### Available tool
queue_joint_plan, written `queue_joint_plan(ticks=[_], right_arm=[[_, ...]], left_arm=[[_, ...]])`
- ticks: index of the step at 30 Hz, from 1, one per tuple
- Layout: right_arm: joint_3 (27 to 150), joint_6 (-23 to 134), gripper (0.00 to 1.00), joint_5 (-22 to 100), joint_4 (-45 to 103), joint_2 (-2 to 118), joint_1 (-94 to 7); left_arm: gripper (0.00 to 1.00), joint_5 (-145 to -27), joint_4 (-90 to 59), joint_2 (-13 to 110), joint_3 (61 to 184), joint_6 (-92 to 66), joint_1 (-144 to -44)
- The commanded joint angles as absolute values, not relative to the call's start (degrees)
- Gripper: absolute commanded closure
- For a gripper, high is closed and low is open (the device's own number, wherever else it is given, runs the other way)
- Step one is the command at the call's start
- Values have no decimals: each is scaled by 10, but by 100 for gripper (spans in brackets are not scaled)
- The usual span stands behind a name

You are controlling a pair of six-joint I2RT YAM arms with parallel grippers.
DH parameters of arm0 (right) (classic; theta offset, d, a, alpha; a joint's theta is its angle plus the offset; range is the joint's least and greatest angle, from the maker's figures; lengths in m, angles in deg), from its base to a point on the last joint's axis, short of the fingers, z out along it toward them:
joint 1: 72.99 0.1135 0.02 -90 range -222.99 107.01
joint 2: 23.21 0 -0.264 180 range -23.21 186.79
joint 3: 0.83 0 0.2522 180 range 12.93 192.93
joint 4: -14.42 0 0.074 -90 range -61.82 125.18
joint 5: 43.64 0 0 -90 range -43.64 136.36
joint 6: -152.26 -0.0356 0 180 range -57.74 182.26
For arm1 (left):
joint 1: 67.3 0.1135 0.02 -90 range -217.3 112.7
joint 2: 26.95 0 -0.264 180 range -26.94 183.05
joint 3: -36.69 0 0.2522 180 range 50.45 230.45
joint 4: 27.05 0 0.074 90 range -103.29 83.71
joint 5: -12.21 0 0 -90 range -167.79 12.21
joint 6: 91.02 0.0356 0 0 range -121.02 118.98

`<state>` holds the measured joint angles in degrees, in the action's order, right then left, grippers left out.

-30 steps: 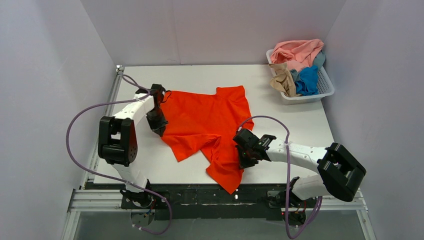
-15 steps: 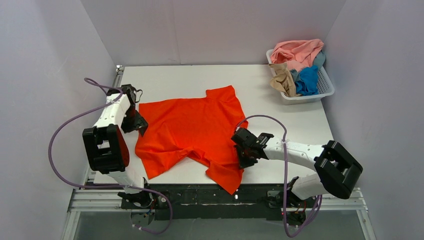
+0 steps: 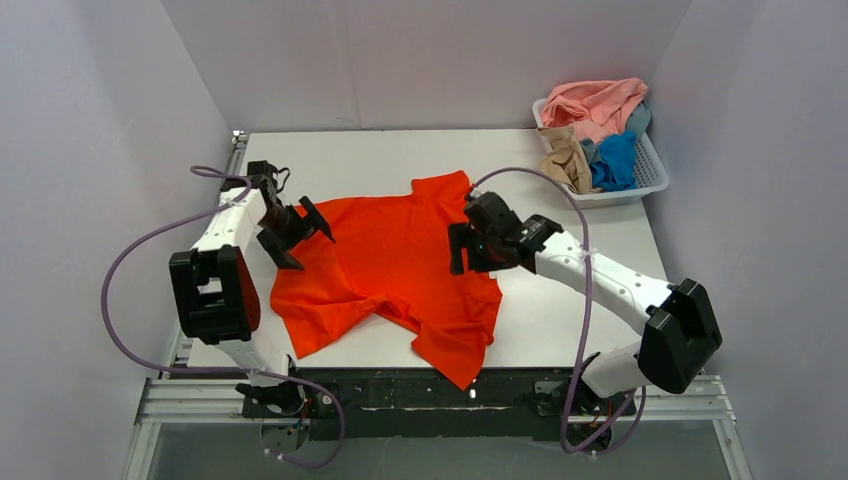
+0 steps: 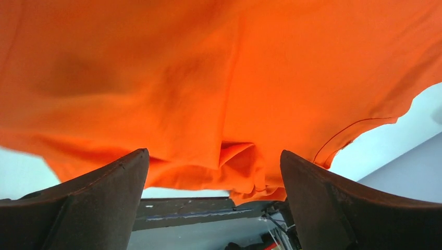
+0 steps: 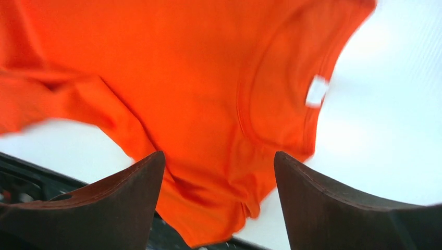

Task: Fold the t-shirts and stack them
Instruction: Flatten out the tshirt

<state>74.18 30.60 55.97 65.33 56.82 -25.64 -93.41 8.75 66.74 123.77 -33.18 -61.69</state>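
Across the middle of the surface point(image 3: 560, 300): orange-red t-shirt point(image 3: 390, 265), spread out but rumpled, one corner hanging past the near edge. Above its left edge: left hand point(image 3: 303, 238), fingers spread wide, nothing between them. Over its right side, by the neckline: right hand point(image 3: 462, 252), likewise wide, gripping nothing. At the far right corner: white basket point(image 3: 650, 180), well apart from the spread shirt, with salmon pink t-shirt point(image 3: 595, 102), tan-beige t-shirt point(image 3: 568, 160) and blue t-shirt point(image 3: 615, 160) heaped inside.
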Motion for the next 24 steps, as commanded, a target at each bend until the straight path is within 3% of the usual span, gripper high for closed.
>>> queue_joint_plan(ticks=[1, 6, 10, 18, 24], right_arm=[[820, 351, 15, 500, 562, 637, -317], [945, 368, 14, 469, 563, 794, -357], [1007, 366, 21, 411, 583, 881, -388], [990, 362, 21, 395, 578, 941, -448], [1046, 364, 23, 406, 634, 1003, -497]], left_arm=[[2, -989, 102, 734, 1239, -325, -616], [2, -983, 117, 834, 1302, -314, -615], [2, -987, 122, 885, 1344, -307, -615], [2, -998, 177, 994, 1463, -275, -615], [2, -1020, 228, 1077, 1590, -248, -616]])
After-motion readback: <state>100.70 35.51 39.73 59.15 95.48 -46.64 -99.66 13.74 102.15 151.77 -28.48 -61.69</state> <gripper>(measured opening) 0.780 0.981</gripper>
